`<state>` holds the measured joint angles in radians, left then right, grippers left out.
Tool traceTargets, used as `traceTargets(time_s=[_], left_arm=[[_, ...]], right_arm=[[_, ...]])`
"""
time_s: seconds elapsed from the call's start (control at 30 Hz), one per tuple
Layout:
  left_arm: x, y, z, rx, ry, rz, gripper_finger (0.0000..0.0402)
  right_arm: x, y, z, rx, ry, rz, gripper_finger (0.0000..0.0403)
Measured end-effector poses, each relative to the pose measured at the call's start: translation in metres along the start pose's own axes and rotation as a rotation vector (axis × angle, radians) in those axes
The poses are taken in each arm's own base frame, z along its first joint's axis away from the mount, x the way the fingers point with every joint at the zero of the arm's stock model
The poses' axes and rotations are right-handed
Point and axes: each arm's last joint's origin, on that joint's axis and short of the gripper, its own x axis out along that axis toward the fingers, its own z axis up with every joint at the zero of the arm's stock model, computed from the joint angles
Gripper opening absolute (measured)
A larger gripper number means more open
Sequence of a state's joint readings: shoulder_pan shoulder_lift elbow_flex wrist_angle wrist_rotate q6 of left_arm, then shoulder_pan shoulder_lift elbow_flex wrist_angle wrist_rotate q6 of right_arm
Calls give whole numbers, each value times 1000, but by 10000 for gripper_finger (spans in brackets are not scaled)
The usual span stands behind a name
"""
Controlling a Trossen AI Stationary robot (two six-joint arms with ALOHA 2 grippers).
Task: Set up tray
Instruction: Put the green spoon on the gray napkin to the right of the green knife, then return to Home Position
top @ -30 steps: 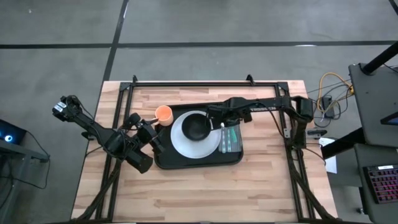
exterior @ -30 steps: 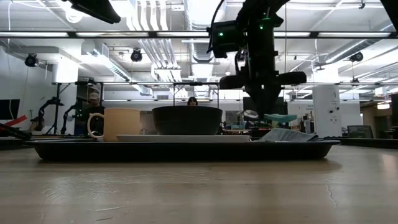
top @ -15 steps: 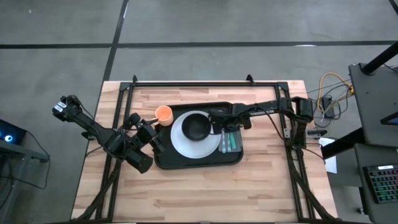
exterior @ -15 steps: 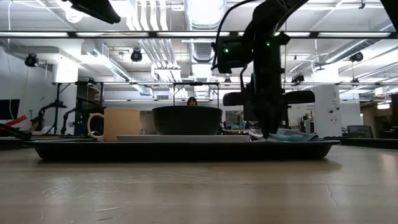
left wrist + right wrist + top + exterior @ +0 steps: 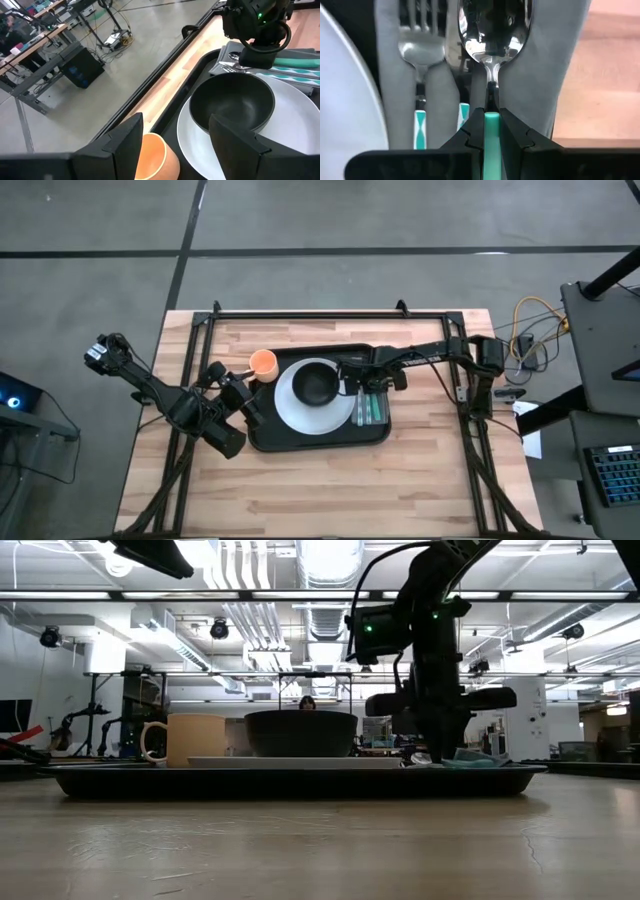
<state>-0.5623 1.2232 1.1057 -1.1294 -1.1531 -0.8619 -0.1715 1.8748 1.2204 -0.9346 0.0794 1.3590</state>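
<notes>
The black tray [image 5: 300, 442] lies mid-table. On it are a white plate [image 5: 290, 412] with a black bowl [image 5: 318, 385], an orange cup [image 5: 263, 362] at its far left corner, and a grey napkin [image 5: 374, 410] on its right side. A fork [image 5: 422, 47] lies on the napkin. My right gripper [image 5: 361, 386] is low over the napkin's far end, shut on a teal-handled spoon [image 5: 495, 27]. My left gripper [image 5: 175, 147] waits open beside the tray's left edge, near the cup [image 5: 156, 156]. My right gripper pinches the spoon's teal handle [image 5: 491, 117] between its two fingers, just behind the metal neck, coming from above. The spoon's bowl points toward the table's far edge, over the napkin beside the fork. Whether it rests on the cloth I cannot tell.
Bare wooden table [image 5: 300, 490] surrounds the tray. A black frame rail [image 5: 320, 314] runs along the far edge. The bowl [image 5: 232, 105] and plate stand close to the left of my right gripper. A second teal handle [image 5: 463, 112] lies between fork and spoon.
My right gripper has come down with the spoon from above the napkin until its fingertips are level with it, drifting a little toward the tray's near side. It has stayed shut. The left arm and the other things have kept still.
</notes>
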Motion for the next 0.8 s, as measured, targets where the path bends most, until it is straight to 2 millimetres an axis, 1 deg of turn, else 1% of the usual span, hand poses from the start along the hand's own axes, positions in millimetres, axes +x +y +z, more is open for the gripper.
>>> traceTargets(time_s=[0.3,0.57,0.67,0.8], left_arm=[[0,0,0,5,4,-1,208],[0,0,0,4,4,-1,208],[0,0,0,4,4,-1,208],[0,0,0,16,4,-1,208]], right_arm=[[7,-4,-3,5,30,-10,23],[2,0,-1,-40,16,17,103],[-2,1,0,-43,-1,13,116],[-10,-2,0,-57,4,-15,120]])
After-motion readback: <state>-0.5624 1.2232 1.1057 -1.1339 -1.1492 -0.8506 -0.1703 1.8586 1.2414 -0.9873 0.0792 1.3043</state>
